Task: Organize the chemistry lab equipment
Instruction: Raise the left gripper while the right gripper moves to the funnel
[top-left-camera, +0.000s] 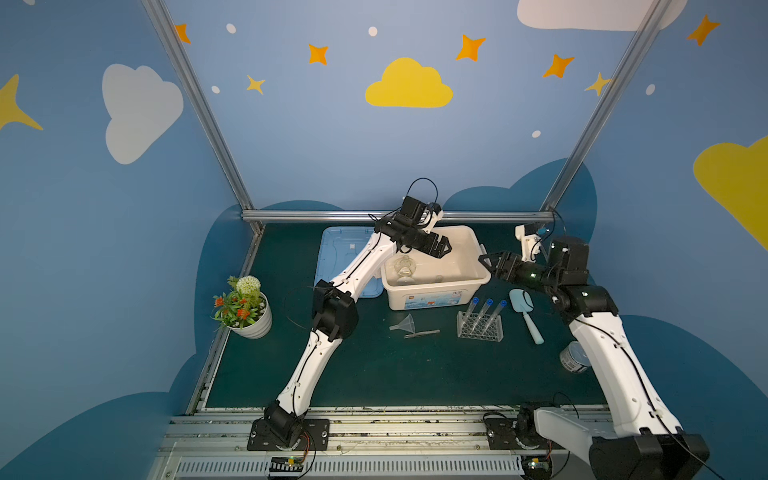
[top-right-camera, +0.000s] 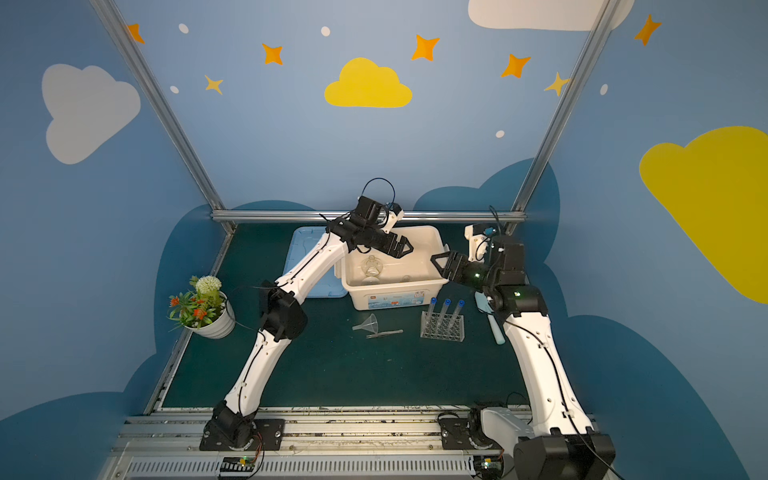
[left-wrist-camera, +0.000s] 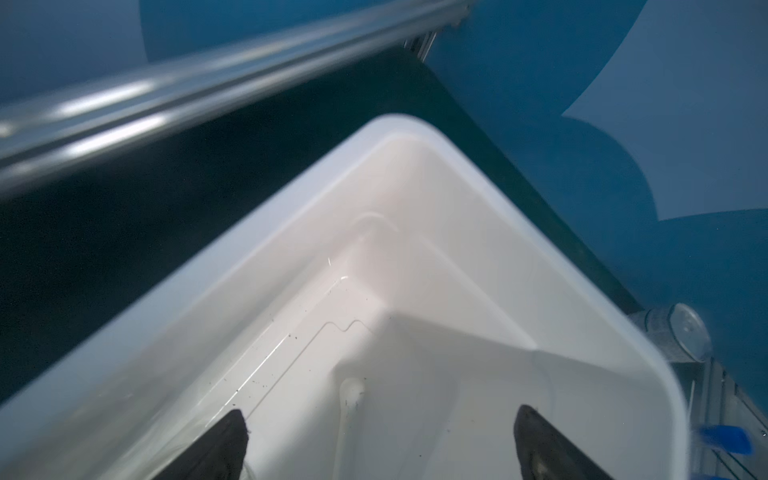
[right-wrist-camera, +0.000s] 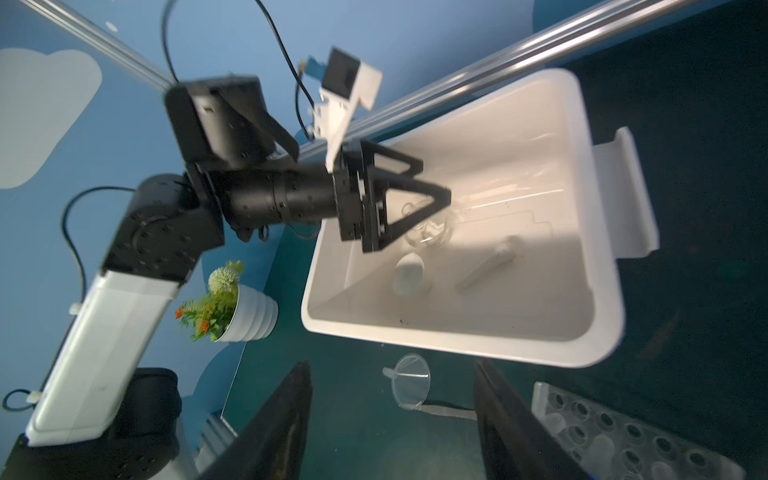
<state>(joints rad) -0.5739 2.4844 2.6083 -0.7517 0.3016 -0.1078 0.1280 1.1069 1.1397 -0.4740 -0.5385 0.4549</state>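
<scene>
Left pincer (top-left-camera: 445, 246) wide open, empty, above white bin (top-left-camera: 434, 286); flask (top-left-camera: 404, 268) inside. Right pincer (top-left-camera: 483, 261) open, empty, beside bin rim. Funnel (top-left-camera: 405, 323) on tabletop (top-left-camera: 374, 374): likely next, approach from above, pinch rim gently, clear of thin rod (top-left-camera: 422, 333)

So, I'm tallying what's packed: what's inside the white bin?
A clear flask, a small white cup and a white pestle are in the white bin. The left gripper, hanging over it, covers part of the flask in the right wrist view.
</scene>
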